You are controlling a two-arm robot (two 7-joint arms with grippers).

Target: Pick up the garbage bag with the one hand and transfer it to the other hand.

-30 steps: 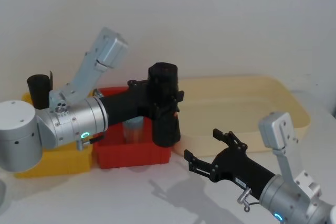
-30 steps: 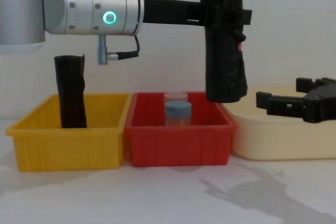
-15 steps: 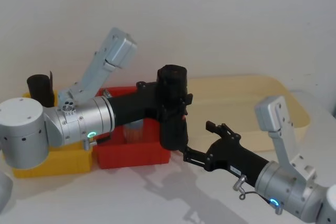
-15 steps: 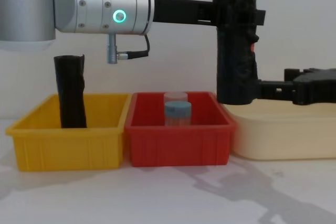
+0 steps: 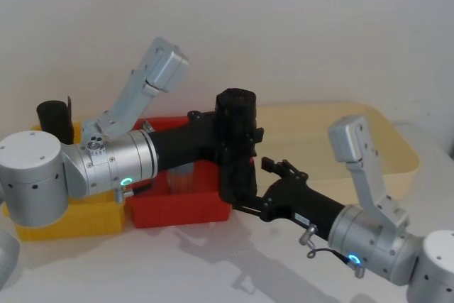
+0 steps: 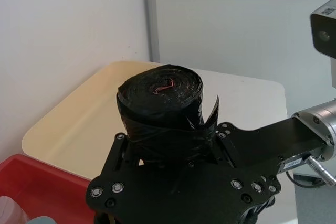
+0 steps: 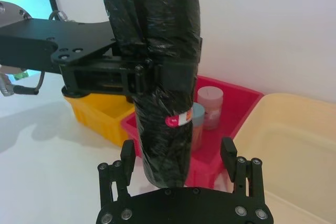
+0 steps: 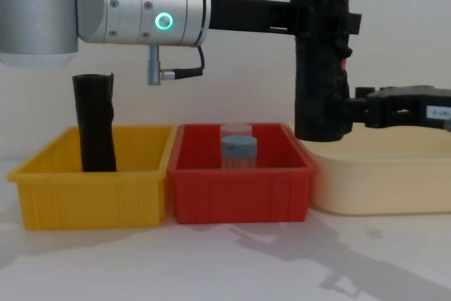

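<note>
black garbage bag, right gripper closer

Robot test lab, plain and bare.
Across the chest view's lower half a white bench carries a yellow bin, a red bin and a cream tray; blank white wall above, silver robot arm upper left.
</note>
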